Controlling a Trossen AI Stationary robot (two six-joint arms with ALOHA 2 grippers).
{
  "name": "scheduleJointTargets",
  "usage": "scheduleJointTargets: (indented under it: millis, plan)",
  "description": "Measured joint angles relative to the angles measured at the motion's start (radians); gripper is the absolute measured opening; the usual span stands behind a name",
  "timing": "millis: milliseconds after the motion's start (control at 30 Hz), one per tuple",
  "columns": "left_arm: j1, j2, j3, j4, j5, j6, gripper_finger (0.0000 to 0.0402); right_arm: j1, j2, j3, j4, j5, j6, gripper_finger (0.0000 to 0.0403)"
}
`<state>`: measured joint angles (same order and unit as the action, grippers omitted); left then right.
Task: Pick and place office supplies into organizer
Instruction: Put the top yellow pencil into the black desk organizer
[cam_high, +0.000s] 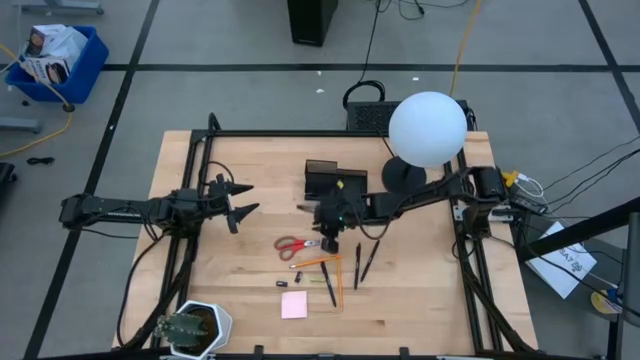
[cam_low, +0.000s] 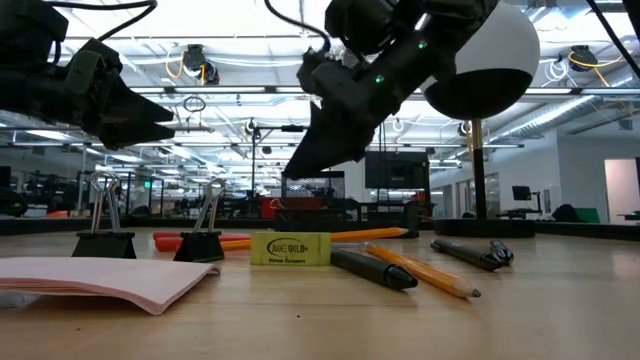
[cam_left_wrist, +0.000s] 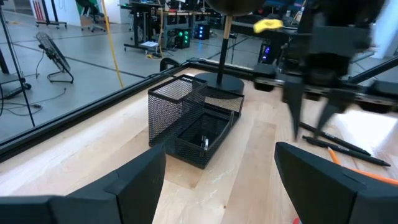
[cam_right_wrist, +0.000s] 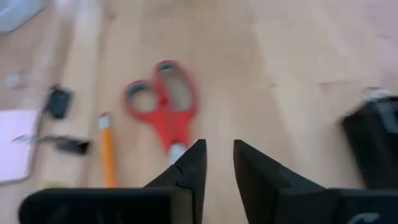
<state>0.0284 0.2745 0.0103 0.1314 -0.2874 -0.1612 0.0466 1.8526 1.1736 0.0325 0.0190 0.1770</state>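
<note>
The scissors (cam_high: 292, 243) lie flat on the wooden surface (cam_high: 250, 290), red handles toward the left arm's side and blades pointing toward the right gripper (cam_high: 328, 240). In the right wrist view the scissors (cam_right_wrist: 163, 106) lie just ahead of the gripper's fingers (cam_right_wrist: 189, 171), which stand slightly parted with a narrow gap and nothing between them. The right gripper (cam_low: 315, 150) hangs above the surface, not touching any item.

Beside the scissors lie an orange pencil (cam_high: 318, 262) and several dark pens (cam_high: 365, 262), spread near one another in front of the organizer. A pink sticky-note pad (cam_high: 294, 304) lies closer to the front edge, with two small binder clips (cam_low: 105, 228) near it. A small yellow eraser (cam_low: 290, 249) stands among the pens in the low view.

The organizer (cam_high: 325, 180) is a black mesh tray (cam_left_wrist: 189, 127) with a taller back section. It stands behind the supplies, next to the lamp base (cam_high: 402, 178) that carries a white globe (cam_high: 427, 128). One small item lies in its low front compartment; what it is cannot be told.

The left gripper (cam_high: 238, 200) waits above the surface on the left side, fingers spread wide and empty, well apart from the supplies. A potted plant (cam_high: 190, 328) stands at the front left corner.
</note>
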Motion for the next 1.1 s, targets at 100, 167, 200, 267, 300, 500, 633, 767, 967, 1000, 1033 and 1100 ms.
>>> scheduleJointTargets:
  millis: [100, 167, 200, 267, 300, 500, 633, 767, 967, 1000, 1033, 1100]
  plan:
    - [0.000, 0.000, 0.000, 0.000, 0.000, 0.000, 0.0306, 0.045, 0.000, 0.000, -0.011, -0.011, -0.020, 0.0111]
    - [0.000, 0.000, 0.000, 0.000, 0.000, 0.000, 0.0306, 0.074, 0.000, 0.000, -0.022, -0.032, -0.025, 0.0134]
    - [0.000, 0.000, 0.000, 0.000, 0.000, 0.000, 0.0306, 0.089, 0.000, 0.000, -0.029, -0.043, -0.033, 0.0145]
    - [0.000, 0.000, 0.000, 0.000, 0.000, 0.000, 0.0306, 0.124, 0.000, 0.000, -0.045, -0.036, -0.051, 0.0165]
    - [0.000, 0.000, 0.000, 0.000, 0.000, 0.000, 0.0306, 0.141, 0.000, 0.000, -0.052, -0.012, -0.054, 0.0172]
    - [0.000, 0.000, 0.000, 0.000, 0.000, 0.000, 0.0306, 0.209, 0.000, 0.039, -0.168, 0.087, -0.060, 0.0185]
    - [0.000, 0.000, 0.000, 0.000, 0.000, 0.000, 0.0306, 0.211, 0.004, 0.070, -0.293, 0.114, -0.046, 0.0185]
    - [0.000, 0.000, 0.000, 0.000, 0.000, 0.000, 0.0306, 0.211, 0.015, 0.097, -0.324, 0.094, -0.039, 0.0185]
    - [0.000, 0.000, 0.000, 0.000, 0.000, 0.000, 0.0306, 0.210, 0.062, 0.096, -0.356, 0.083, -0.039, 0.0185]
    - [0.000, 0.000, 0.000, 0.000, 0.000, 0.000, 0.0306, 0.210, 0.068, 0.096, -0.356, 0.082, -0.040, 0.0185]
    - [0.000, 0.000, 0.000, 0.000, 0.000, 0.000, 0.0306, 0.210, 0.078, 0.097, -0.347, 0.082, -0.041, 0.0185]
    - [0.000, 0.000, 0.000, 0.000, 0.000, 0.000, 0.0306, 0.210, 0.094, 0.097, -0.350, 0.083, -0.052, 0.0185]
